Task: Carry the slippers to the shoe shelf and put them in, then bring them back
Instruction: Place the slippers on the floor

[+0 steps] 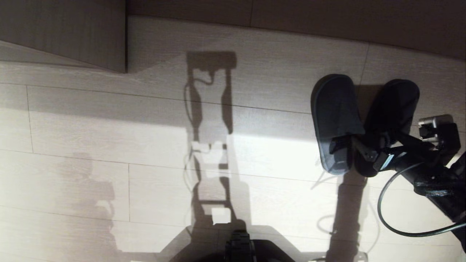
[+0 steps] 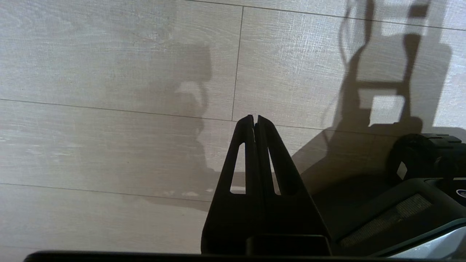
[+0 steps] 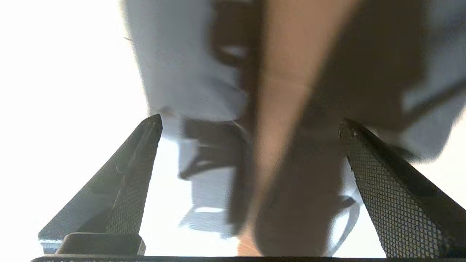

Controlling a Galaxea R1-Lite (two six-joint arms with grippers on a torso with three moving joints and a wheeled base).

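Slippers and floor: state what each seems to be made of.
Slippers: probably soft foam or rubber with a matte finish. They look uniformly dark, with rounded moulded edges and no shine, though shadow hides finer texture.

Floor: apparently wood-look laminate or vinyl planks, pale beige, with faint straight grain and thin seams between long boards. It has a low sheen under the sunlight.

**Matt surfaces, pale wood grain**

The floor point(image 1: 109, 138) looks like pale wood-grain laminate, matt with a fine weave-like texture; the slippers point(image 1: 336, 120) look dark, smooth and matt, rubbery; the right gripper point(image 3: 251, 131) fingers point(image 3: 386, 196) carry cross-hatched, textured pads.
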